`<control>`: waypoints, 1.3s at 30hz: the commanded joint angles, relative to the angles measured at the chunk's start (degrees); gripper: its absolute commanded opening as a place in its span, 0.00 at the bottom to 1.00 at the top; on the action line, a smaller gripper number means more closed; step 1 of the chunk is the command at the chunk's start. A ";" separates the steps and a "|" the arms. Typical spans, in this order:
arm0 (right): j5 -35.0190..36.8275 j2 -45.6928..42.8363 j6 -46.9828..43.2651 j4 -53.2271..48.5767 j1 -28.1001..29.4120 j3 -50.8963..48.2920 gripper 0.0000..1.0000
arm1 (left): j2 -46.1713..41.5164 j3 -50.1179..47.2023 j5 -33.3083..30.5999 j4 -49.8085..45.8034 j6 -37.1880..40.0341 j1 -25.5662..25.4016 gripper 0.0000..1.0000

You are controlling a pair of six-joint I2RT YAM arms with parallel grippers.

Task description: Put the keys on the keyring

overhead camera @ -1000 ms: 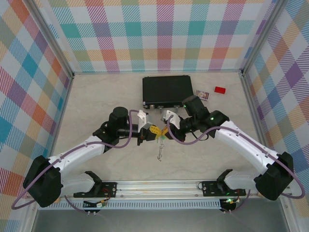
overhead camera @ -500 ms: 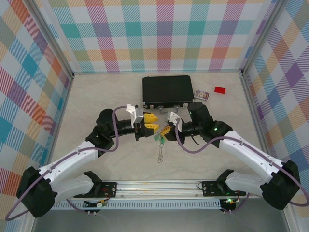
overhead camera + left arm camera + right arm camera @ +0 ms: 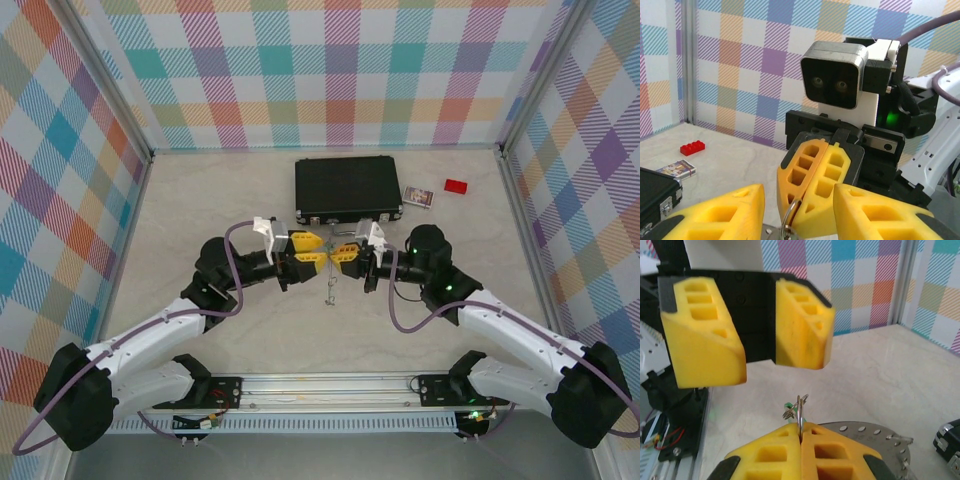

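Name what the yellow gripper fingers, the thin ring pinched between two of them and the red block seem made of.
Fingers: matt yellow plastic, probably printed, with hollow cells. Ring: thin grey metal, judging by its glint and fine edge. Red block: smooth hard plastic, likely a toy brick, with studs on top.

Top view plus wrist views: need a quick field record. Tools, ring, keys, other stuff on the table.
left tool: open, facing the right tool tip to tip
right tool: shut on the ring
ring: thin metal, seen edge-on, sticking up from the right tool's grip
keys: a bit of green beside the ring; threaded or not, cannot tell
case: black, closed, behind both tools
red block: right of the case, apart from it
table: pale, bare on the left
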 commanded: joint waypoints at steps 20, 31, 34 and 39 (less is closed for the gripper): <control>-0.84 -1.65 9.39 14.55 -0.77 -0.52 0.00 | 0.48 -0.49 -2.10 -0.39 3.43 0.70 0.30; -1.60 -1.48 10.97 15.07 -0.80 0.39 0.00 | 1.65 -0.39 -0.28 0.21 4.00 0.69 0.02; -1.60 -1.52 11.24 15.28 -0.79 0.59 0.00 | 1.87 -0.48 0.44 0.13 3.96 0.67 0.00; -0.75 -1.79 11.36 15.32 -0.82 0.50 0.00 | 2.38 -0.48 2.00 -1.30 4.30 0.67 0.00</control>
